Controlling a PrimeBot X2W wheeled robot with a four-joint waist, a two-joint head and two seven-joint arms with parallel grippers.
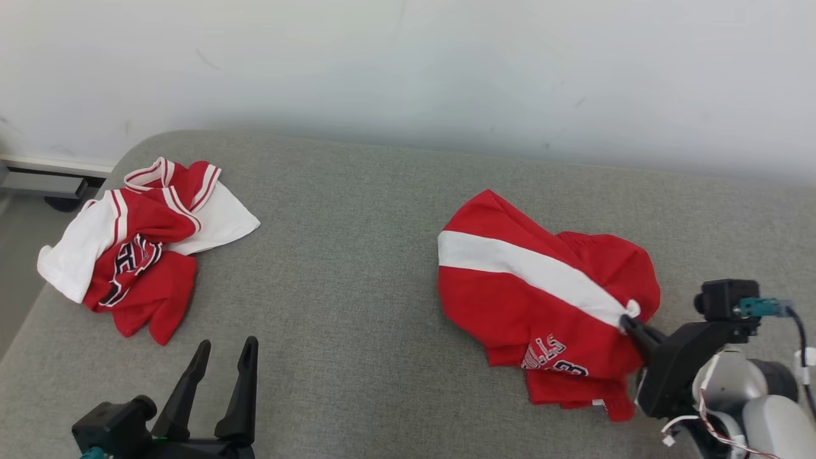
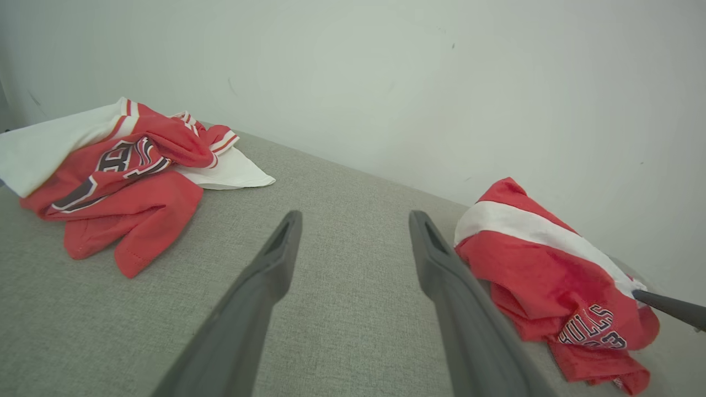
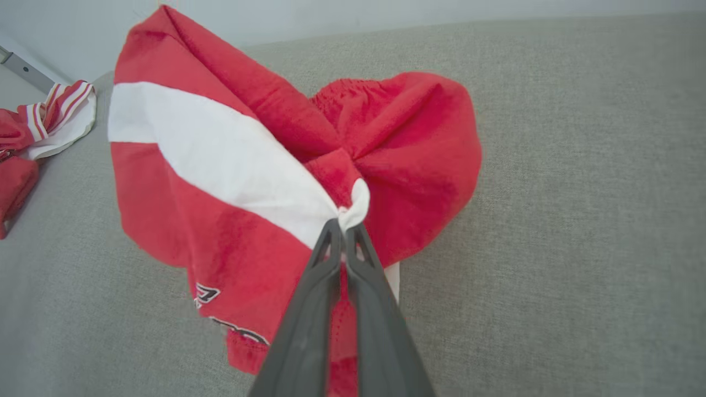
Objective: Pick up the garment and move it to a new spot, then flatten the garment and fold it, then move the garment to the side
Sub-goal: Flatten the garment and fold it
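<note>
The head view looks steeply down on the grey cushion from the near side, with the wall across the top of the frame. The left wrist view sits low, facing along the cushion toward the wall. The right wrist view is close above the red shorts, shared by all three.

The left gripper has two long black fingers that get thinner toward the tips, on a black base. The right gripper has a black body, a teal plug with a black cable, thin red and white wires, and a pale grey forearm.
</note>
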